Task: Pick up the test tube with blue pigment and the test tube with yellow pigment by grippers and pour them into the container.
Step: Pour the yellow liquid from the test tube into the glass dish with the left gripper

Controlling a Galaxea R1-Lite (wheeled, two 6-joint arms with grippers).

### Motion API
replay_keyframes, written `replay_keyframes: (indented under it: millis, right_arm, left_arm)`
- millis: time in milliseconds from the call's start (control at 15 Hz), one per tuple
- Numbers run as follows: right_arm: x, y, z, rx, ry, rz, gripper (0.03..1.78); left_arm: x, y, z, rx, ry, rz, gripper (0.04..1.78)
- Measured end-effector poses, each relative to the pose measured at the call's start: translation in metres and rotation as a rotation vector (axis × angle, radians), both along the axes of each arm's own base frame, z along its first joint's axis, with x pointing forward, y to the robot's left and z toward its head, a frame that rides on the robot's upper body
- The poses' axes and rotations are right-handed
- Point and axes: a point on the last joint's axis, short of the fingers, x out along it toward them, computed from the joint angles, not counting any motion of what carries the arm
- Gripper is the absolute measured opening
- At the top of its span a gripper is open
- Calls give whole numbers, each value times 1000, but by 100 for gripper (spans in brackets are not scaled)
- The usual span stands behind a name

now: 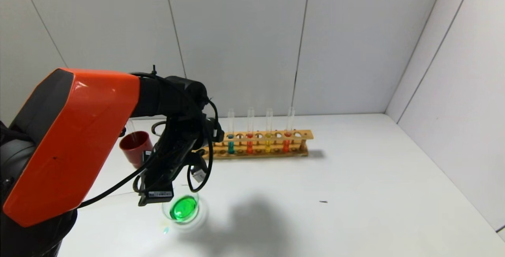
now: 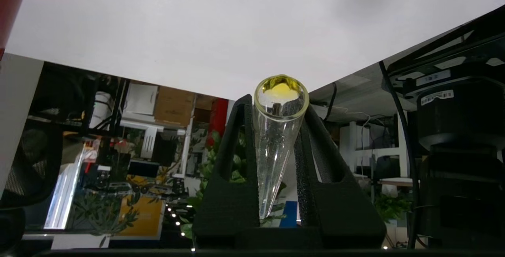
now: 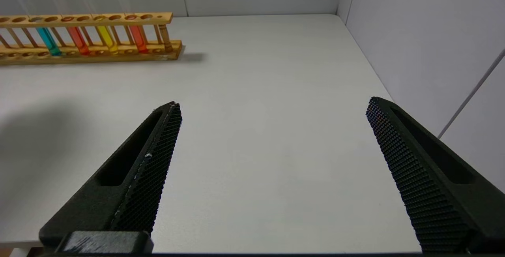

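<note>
Two grippers: left gripper [image 2: 281, 130] clamps the test tube with yellow pigment [image 2: 276, 146], tipped, a yellow trace at its mouth
Right gripper [image 3: 274, 138]: fingers spread wide, nothing between
Container [image 1: 184, 209]: just below the left gripper, holding green liquid
Rack [image 1: 260, 143]: beyond, well apart from both

I see a wooden test tube rack [image 1: 258, 143] far back on the white counter [image 1: 355, 194], holding teal, orange-red, yellow and orange-red tubes. A dark red cup [image 1: 135, 148] stands well left of the rack.
</note>
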Motion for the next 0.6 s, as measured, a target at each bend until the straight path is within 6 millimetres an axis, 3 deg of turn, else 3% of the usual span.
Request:
replay_keyframes:
  millis: [600]
  right_arm:
    - [0,0,0,0,0,0,171]
  left_arm:
    - [1,-5,-5,14,3,-11,31]
